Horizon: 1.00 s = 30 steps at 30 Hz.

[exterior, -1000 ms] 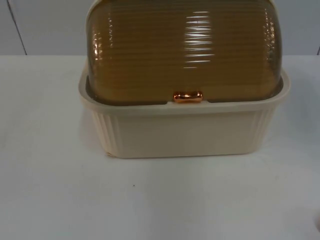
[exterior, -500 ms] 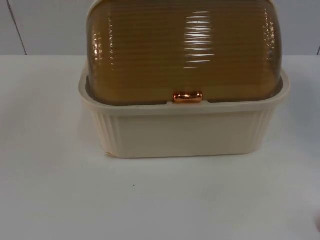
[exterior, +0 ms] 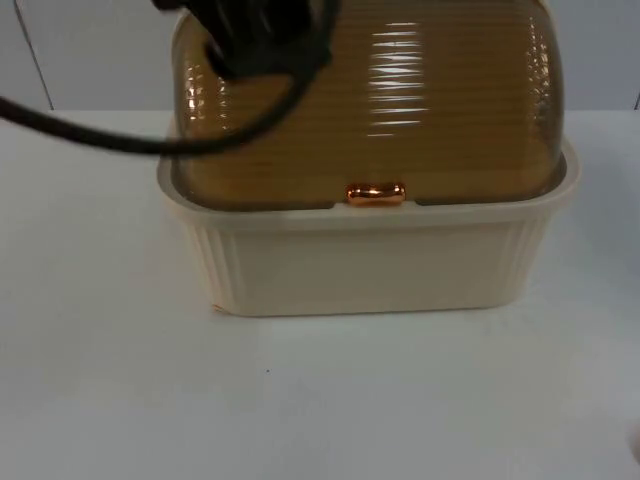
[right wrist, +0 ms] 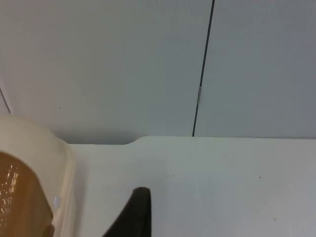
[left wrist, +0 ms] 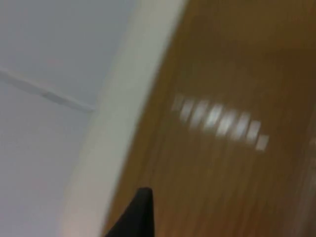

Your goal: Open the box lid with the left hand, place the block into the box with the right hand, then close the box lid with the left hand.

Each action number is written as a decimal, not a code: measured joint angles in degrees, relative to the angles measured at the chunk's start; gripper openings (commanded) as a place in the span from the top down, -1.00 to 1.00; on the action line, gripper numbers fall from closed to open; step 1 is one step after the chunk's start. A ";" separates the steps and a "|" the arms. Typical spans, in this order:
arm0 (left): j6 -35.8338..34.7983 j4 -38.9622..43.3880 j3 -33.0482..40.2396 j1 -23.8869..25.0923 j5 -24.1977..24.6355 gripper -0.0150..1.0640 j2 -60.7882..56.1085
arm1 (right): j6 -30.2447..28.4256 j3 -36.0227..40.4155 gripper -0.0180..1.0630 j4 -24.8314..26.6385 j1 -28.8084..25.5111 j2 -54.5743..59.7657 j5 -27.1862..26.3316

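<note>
A cream ribbed plastic box (exterior: pixel 365 265) sits mid-bench on the white bench (exterior: pixel 320 400), its amber ribbed domed lid (exterior: pixel 400 110) shut, copper handle (exterior: pixel 376 194) at 6 o'clock. The left hand (exterior: pixel 255 35) hovers over the lid's 10 o'clock; its opening cannot be told. The grey partition wall (right wrist: pixel 123 64) stands behind.

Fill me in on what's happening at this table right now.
The left arm has come in over the box, its left gripper above the closed amber lid, near the lid's left end. The copper handle at the lid's front edge is untouched. The right gripper waits beside the box over the white table.
</note>
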 measured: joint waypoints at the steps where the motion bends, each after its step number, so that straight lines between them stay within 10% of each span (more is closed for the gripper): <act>1: 0.42 0.28 0.00 -1.57 0.23 -0.97 0.51 | 0.00 0.00 -0.76 0.00 0.00 0.00 0.00; 6: -3.02 9.19 0.00 -8.80 0.24 -0.97 2.85 | 0.00 0.00 -0.76 0.00 0.00 0.00 0.00; 13: -33.07 44.28 0.11 -14.35 1.91 -0.97 9.23 | 0.00 0.00 -0.76 0.00 0.00 0.00 0.00; 26: -42.72 54.86 10.59 -14.72 -6.40 -0.97 9.53 | -0.49 0.00 -0.76 -0.10 0.00 0.00 0.00; 30: -60.97 69.67 11.75 -14.72 -5.62 -0.97 9.66 | -0.49 0.00 -0.76 -0.10 0.00 0.00 0.00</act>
